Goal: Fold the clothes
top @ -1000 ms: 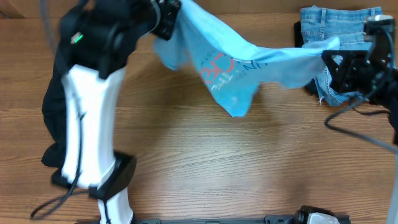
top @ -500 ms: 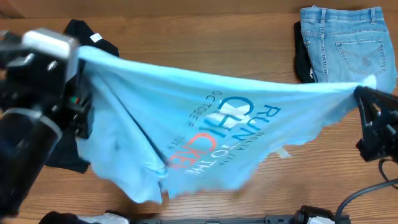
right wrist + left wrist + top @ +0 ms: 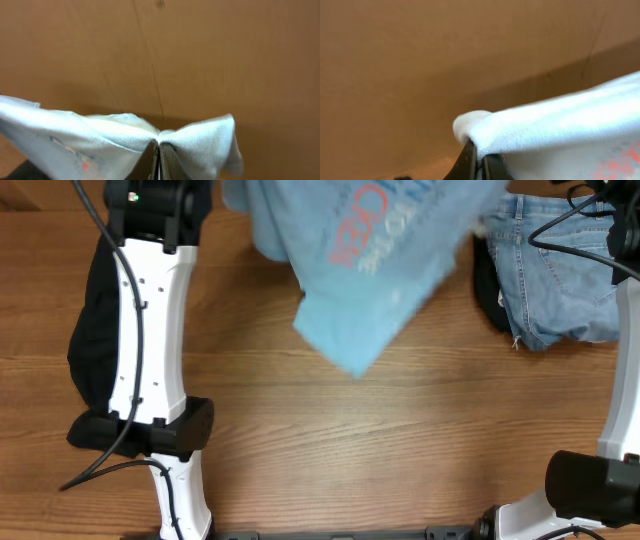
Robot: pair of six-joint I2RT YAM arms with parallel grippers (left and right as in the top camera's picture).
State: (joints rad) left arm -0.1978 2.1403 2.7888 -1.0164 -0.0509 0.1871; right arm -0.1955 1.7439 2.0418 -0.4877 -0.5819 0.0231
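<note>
Light-blue T-shirt (image 3: pixel 370 290) is held up btwn both arms at the far edge of the table (image 3: pixel 380 450), top centre in overhead view. It's blurred and bunched, narrowing to a low corner over bare wood; can't tell if that corner touches. Pink-red lettering (image 3: pixel 352 225) shows on its upper part.

L pincer (image 3: pixel 478 159): jaws pressed together on a fold of the shirt's pale fabric, cloth bulging just above the tips. R pincer (image 3: pixel 159 152): likewise pinching the shirt, fabric fanning out to both sides.

Denim shorts (image 3: pixel 560 280) lie at far right, w/ a dark item (image 3: pixel 487 290) at their left edge. Black garment (image 3: pixel 88 350) lies at left, partly under the L arm (image 3: pixel 150 330).
</note>
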